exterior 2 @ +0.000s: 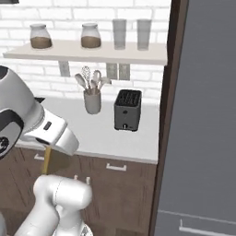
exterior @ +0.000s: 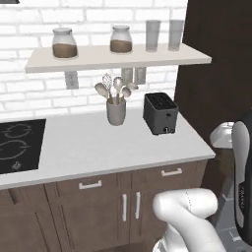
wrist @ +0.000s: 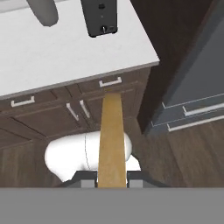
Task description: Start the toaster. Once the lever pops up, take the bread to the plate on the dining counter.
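Note:
The dark grey toaster point(exterior: 160, 113) point(exterior 2: 127, 109) point(wrist: 100, 17) stands near the right end of the white worktop, and I see no slice in its slots. My gripper point(exterior 2: 53, 150) point(wrist: 111, 181) hangs in front of the lower cabinets, off the worktop, shut on the bread point(exterior 2: 56, 161) point(wrist: 110, 135). The tan slice shows edge-on between the fingers in the hand view. The plate and the dining counter are out of view.
A grey utensil cup point(exterior: 116, 110) point(exterior 2: 92, 101) stands left of the toaster, and a black hob point(exterior: 19, 145) lies at the far left. A shelf point(exterior: 118, 56) with jars and glasses hangs above. A tall grey fridge walls off the right side.

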Robot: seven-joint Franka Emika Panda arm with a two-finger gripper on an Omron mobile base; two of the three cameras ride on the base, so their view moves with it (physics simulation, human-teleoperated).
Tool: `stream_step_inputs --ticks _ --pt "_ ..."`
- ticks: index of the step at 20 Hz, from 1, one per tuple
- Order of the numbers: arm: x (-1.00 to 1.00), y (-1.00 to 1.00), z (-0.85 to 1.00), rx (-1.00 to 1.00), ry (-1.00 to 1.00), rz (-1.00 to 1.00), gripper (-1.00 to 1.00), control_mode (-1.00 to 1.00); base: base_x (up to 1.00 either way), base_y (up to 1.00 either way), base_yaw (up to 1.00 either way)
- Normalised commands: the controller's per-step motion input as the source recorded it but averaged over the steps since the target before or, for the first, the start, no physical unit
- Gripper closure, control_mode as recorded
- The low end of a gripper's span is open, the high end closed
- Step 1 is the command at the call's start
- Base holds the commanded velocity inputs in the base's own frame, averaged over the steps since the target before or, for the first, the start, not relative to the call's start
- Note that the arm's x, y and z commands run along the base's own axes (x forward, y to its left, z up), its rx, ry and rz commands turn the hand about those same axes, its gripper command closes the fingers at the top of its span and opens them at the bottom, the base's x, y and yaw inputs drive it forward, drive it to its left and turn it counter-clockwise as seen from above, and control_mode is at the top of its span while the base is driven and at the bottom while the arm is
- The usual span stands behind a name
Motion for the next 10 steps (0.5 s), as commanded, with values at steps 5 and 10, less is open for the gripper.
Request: stream_step_inputs --ticks 5,10 --pt "0.0 0.0 0.0 0.0 0.0 0.0 1.0 1.0 -0.88 0.66 -0.48" --pt "0.0 0.0 0.0 0.0 0.0 0.0 1.0 1.0 -0.55 0.19 -0.84"
